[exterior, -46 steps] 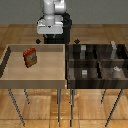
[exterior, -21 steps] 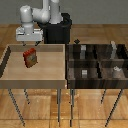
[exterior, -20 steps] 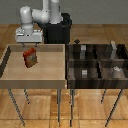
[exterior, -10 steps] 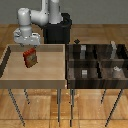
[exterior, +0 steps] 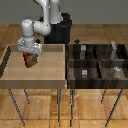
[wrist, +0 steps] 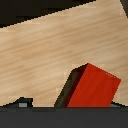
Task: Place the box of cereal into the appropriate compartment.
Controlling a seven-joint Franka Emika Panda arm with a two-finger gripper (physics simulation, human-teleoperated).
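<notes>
The box of cereal (exterior: 31,62), a small red carton, stands a little tilted on the floor of the light-wood tray (exterior: 50,75) at the exterior view's left. My gripper (exterior: 30,53) hangs right above it, its fingers down around the carton's top. In the wrist view the red box of cereal (wrist: 94,88) fills the space close under the hand, and a grey fingertip (wrist: 22,102) shows far off to one side, so the jaws stand wide apart. The compartment (exterior: 121,56), with its tall pale grey block (exterior: 114,48), is the bin's back section at the exterior view's right.
The dark-brown four-part bin (exterior: 97,61) stands beside the tray, its other sections holding smaller grey shapes (exterior: 84,72). The tray's raised wooden wall (exterior: 65,62) lies between the carton and the bin. The robot's black base (exterior: 62,32) is behind.
The arm swung toward the exterior view's left and came down over the carton. The carton has stayed in about the same place in the tray.
</notes>
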